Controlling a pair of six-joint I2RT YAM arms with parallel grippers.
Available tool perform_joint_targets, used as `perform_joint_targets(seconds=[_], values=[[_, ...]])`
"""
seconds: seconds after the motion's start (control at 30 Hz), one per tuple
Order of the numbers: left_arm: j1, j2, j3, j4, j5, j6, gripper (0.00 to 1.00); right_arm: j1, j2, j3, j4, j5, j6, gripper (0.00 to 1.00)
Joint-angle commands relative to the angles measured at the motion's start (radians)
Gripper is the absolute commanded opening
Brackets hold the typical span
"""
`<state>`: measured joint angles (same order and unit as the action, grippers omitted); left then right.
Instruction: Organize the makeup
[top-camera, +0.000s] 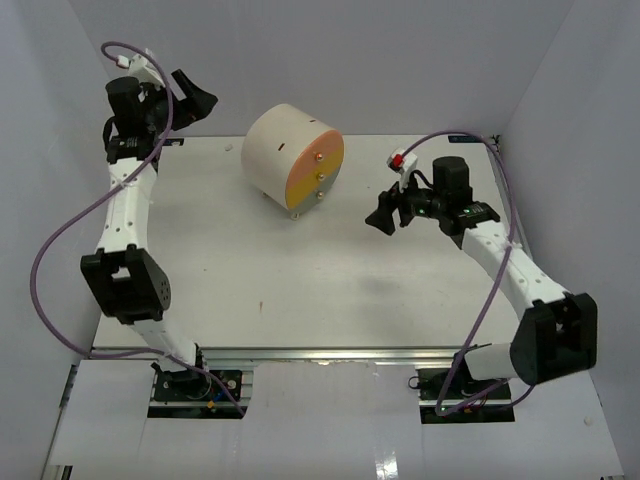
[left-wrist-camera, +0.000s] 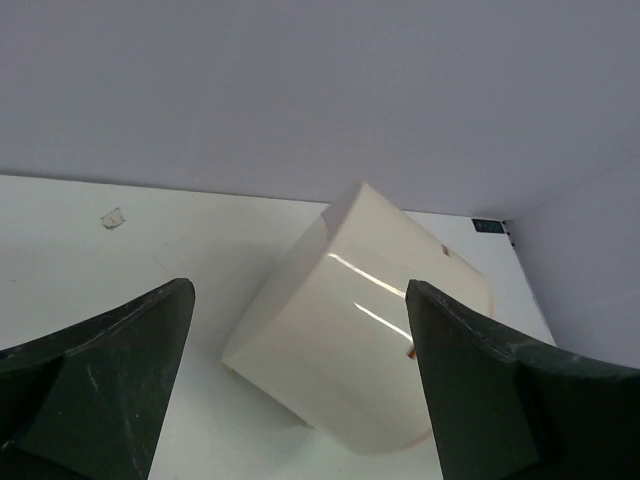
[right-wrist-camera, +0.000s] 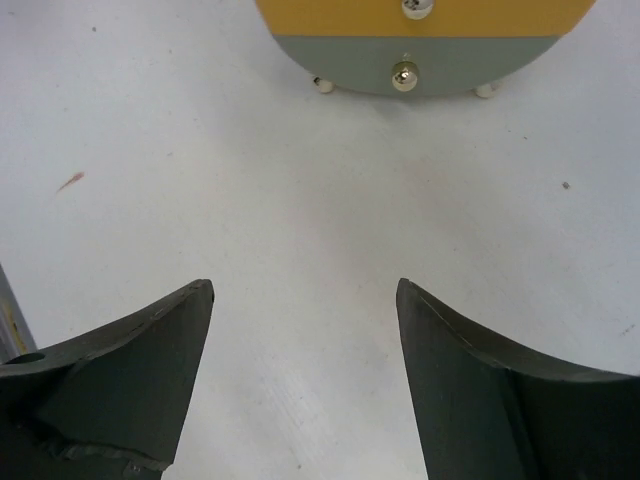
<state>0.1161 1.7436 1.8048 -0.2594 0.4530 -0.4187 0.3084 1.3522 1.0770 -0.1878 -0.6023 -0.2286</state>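
No makeup items show in any view; the sponges, cases and palettes are out of view. My left gripper (top-camera: 203, 100) is open and empty, raised high at the back left, facing the drawer unit. In its wrist view the gripper (left-wrist-camera: 300, 295) frames the unit's cream side. My right gripper (top-camera: 382, 217) is open and empty, right of the unit's front, above the table. In its wrist view the gripper (right-wrist-camera: 305, 290) hangs over bare table with the unit's front ahead.
A cream cylindrical drawer unit (top-camera: 280, 150) with an orange-yellow front (top-camera: 315, 172) and small knobs stands at the back middle of the white table (top-camera: 300, 290). It also shows in the left wrist view (left-wrist-camera: 350, 330) and the right wrist view (right-wrist-camera: 420, 45). Grey walls enclose the table.
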Motion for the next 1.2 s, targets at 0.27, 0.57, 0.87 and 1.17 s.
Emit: perform_joint_targets(seconds=[0.27,0.57,0.87,1.17], values=[[-0.024,-0.830,-0.962,0.250,0.362,0.040,0.98,-0.023,-0.440,-0.120,-0.194,0.025,-0.150,0.90],[-0.095,-1.091,-1.212,0.247,0.344,0.132,0.98,-0.043,-0.575,-0.238,-0.139,0.186,-0.127,0.90],[-0.139,-1.055,-1.200,0.215,0.331,0.156,0.98,-0.167,-0.764,-0.467,0.017,0.142,-0.055,0.90],[-0.139,-1.036,-1.192,0.205,0.331,0.158,0.98,-0.181,-0.807,-0.513,0.030,0.159,-0.043,0.90]])
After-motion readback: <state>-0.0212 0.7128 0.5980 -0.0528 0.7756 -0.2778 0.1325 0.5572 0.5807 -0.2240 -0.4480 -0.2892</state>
